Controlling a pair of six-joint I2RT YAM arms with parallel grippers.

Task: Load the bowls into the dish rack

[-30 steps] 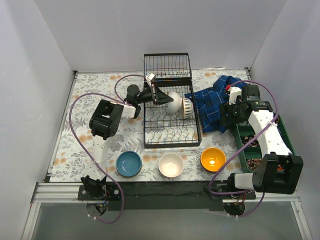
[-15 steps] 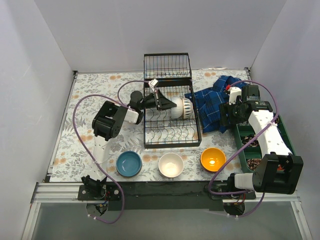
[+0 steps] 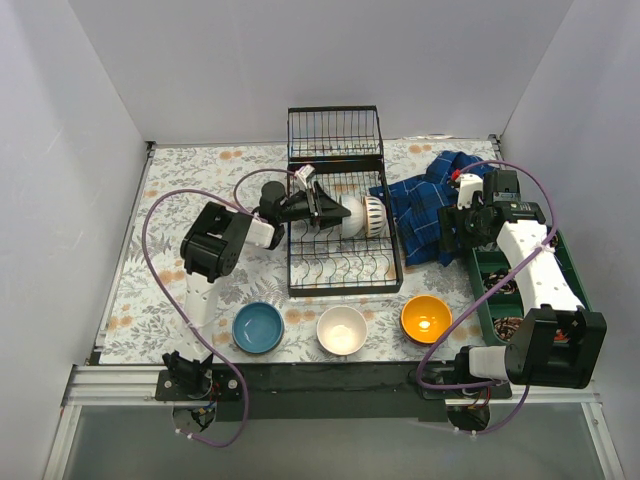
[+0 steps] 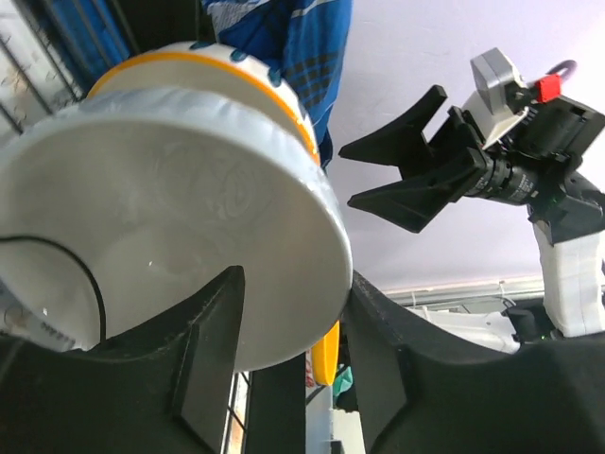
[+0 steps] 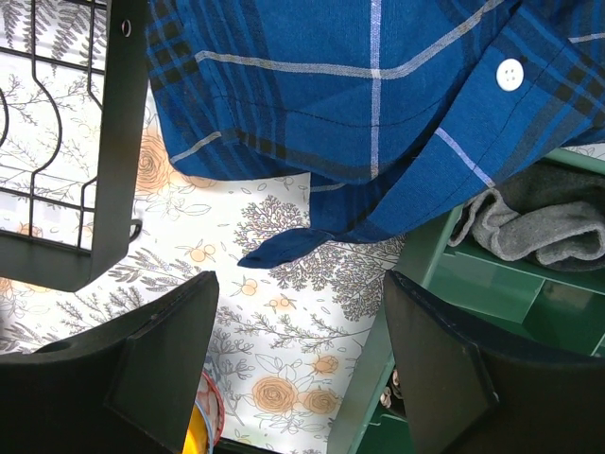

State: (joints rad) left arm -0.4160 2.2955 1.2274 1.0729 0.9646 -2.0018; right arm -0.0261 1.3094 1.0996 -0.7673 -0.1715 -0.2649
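Observation:
The black wire dish rack (image 3: 343,262) stands mid-table. My left gripper (image 3: 322,208) reaches over it from the left, opening at the rim of a white bowl (image 3: 346,212) standing on edge. In the left wrist view my left gripper (image 4: 288,322) is letting go of this bowl (image 4: 180,218) against a second, ribbed bowl (image 4: 222,71) with an orange band, which stands in the rack (image 3: 373,215). A blue bowl (image 3: 258,327), a white bowl (image 3: 342,330) and an orange bowl (image 3: 426,318) sit in front of the rack. My right gripper (image 3: 452,238) (image 5: 302,359) is open and empty.
A blue plaid shirt (image 3: 430,205) (image 5: 359,85) lies right of the rack, partly under my right gripper. A green compartment tray (image 3: 562,250) (image 5: 444,284) with a grey sock (image 5: 539,227) stands at the right edge. White walls enclose the table.
My left gripper has moved right and down over the rack with the white bowl, bringing it close against the ribbed bowl. The right arm has not moved.

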